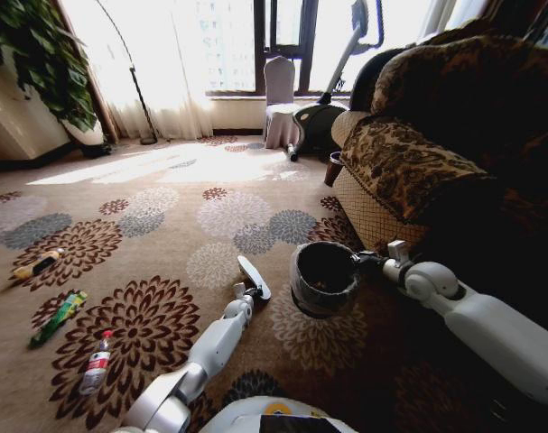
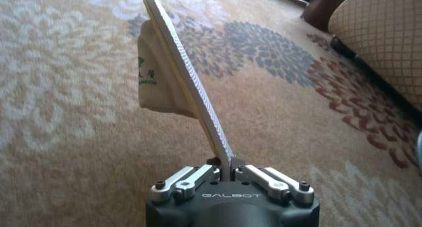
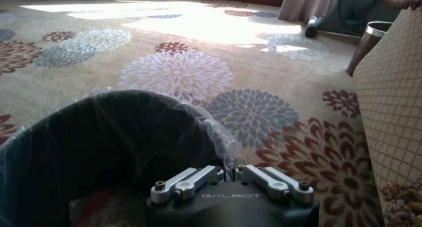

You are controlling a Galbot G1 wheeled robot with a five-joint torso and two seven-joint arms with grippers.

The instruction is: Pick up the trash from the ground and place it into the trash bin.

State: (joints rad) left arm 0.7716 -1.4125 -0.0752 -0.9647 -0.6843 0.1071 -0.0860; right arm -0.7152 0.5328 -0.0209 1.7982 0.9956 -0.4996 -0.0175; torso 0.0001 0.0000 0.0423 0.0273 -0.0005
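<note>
My left gripper (image 1: 254, 276) hovers low over the carpet, just left of the trash bin (image 1: 323, 275). It is shut on a piece of trash, a cream paper packet with green print (image 2: 157, 76), pinched by one end of its sole. The bin is a round dark one with a translucent bag liner (image 3: 211, 128). My right gripper (image 1: 357, 260) is shut on its rim, holding it next to the sofa. Something reddish lies inside the bin (image 3: 92, 207). More trash lies on the carpet at the left: a yellow-and-dark piece (image 1: 37, 264), a green packet (image 1: 59, 317) and a small red-labelled bottle (image 1: 97, 362).
A patterned sofa (image 1: 409, 171) fills the right side, close behind the bin. A small dark-red bin (image 1: 334, 167) stands at its far end. A covered chair (image 1: 280, 99), an exercise machine (image 1: 319, 117) and a plant (image 1: 39, 54) are by the windows. Open carpet (image 1: 192, 189) lies ahead.
</note>
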